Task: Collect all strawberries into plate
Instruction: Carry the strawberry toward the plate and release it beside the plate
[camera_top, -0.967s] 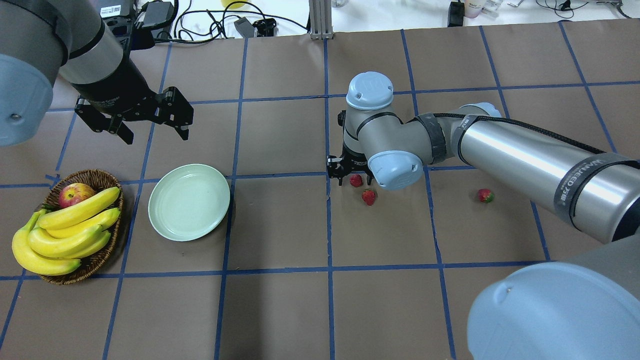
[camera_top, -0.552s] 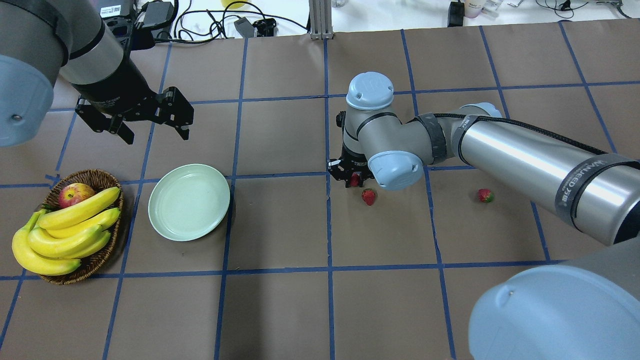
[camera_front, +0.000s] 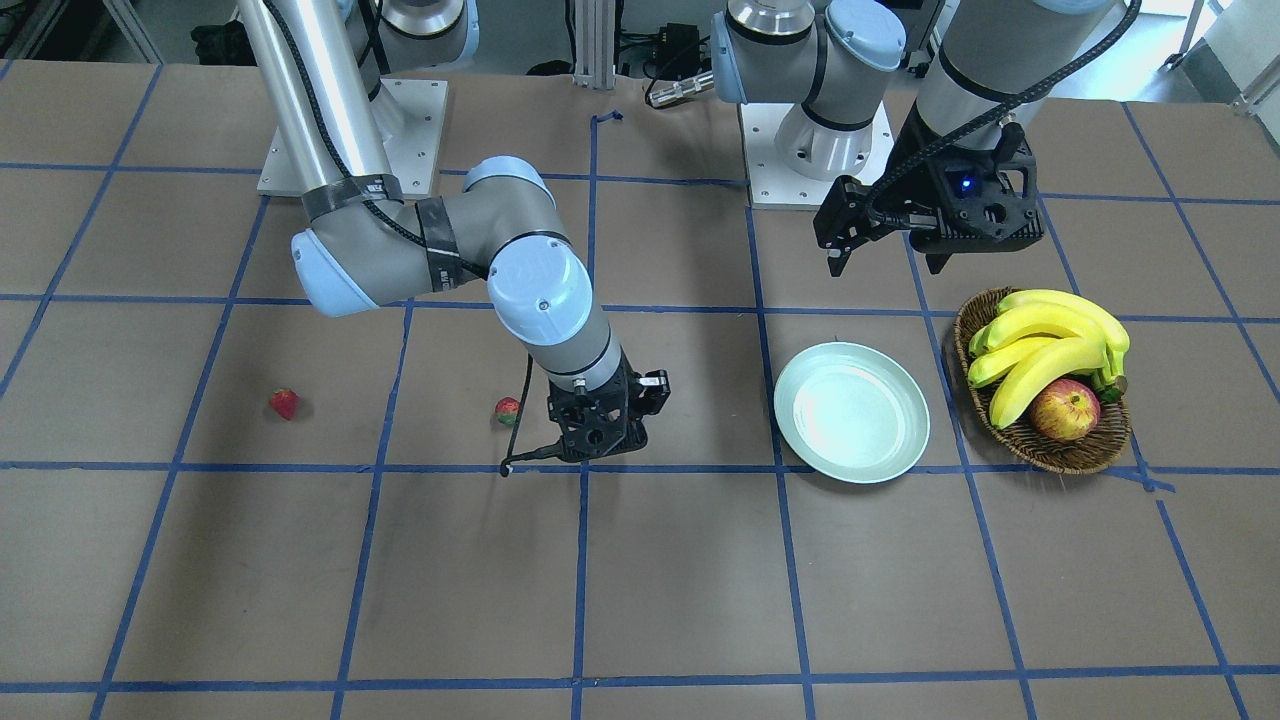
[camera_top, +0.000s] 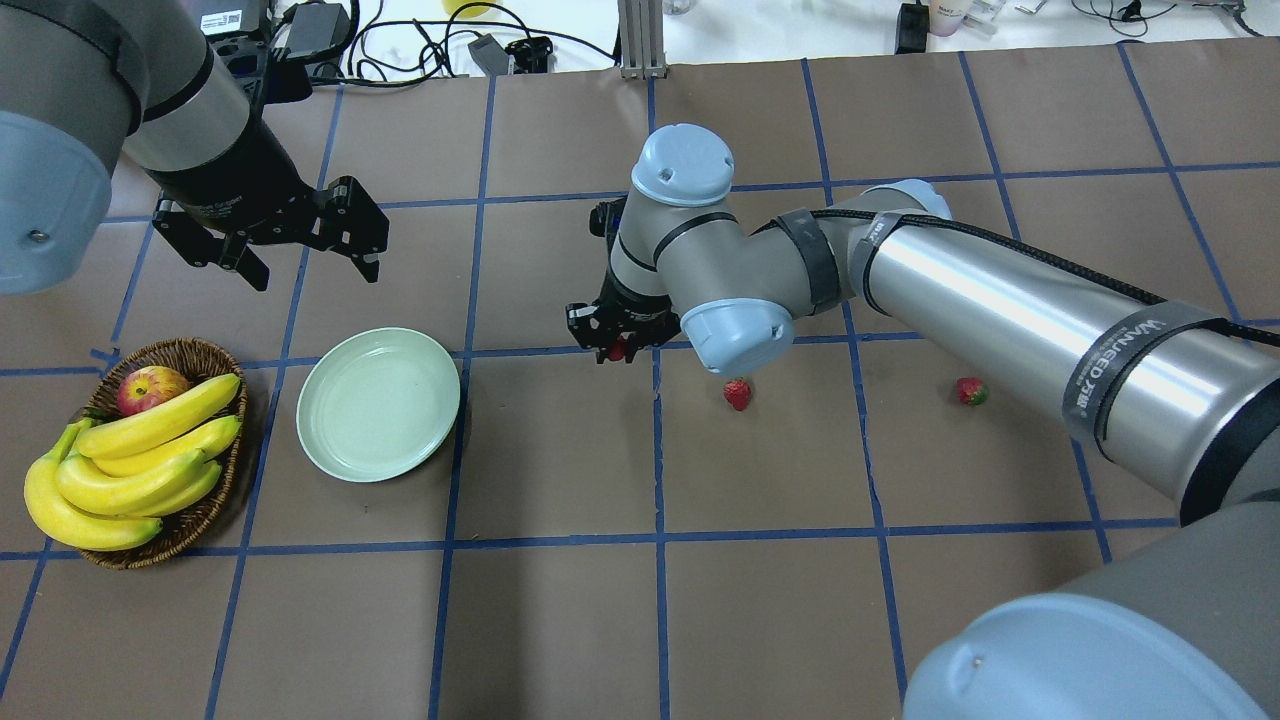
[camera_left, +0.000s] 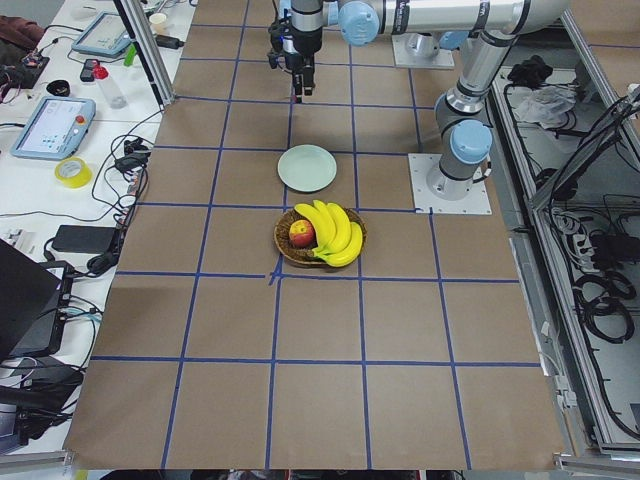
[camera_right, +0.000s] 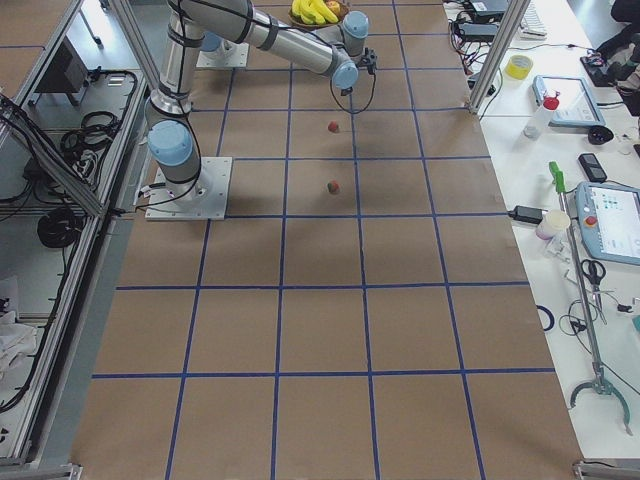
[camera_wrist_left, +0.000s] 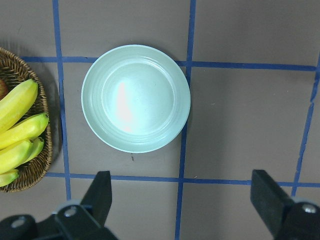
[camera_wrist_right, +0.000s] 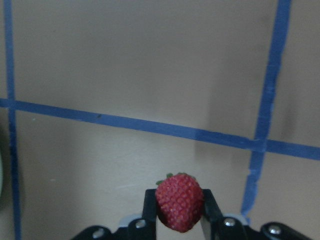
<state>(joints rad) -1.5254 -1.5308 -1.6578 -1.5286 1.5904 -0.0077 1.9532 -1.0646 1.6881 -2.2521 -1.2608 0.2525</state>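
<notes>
Transport is the step in hand: the right gripper (camera_top: 617, 345) has its fingers clamped on one strawberry (camera_wrist_right: 179, 206), which sits well short of the plate (camera_top: 378, 405), on the side away from the basket (camera_top: 195, 520). The other two berries (camera_top: 737, 393) (camera_top: 970, 390) lie on the table farther from the plate along that same side.

To do it well, the arm should probably travel level with a steady squeeze, come low over the plate's middle, and only then release, so the berry does not roll over the raised rim. The left gripper (camera_top: 312, 270) hovers spread and empty over the plate's far edge, so that side wants a wide berth.

In the right wrist view the green cap peeks out at the berry's top and the tapered tip points down. Its long axis seems to run crosswise to the squeeze, with the pads on its flanks.
</notes>
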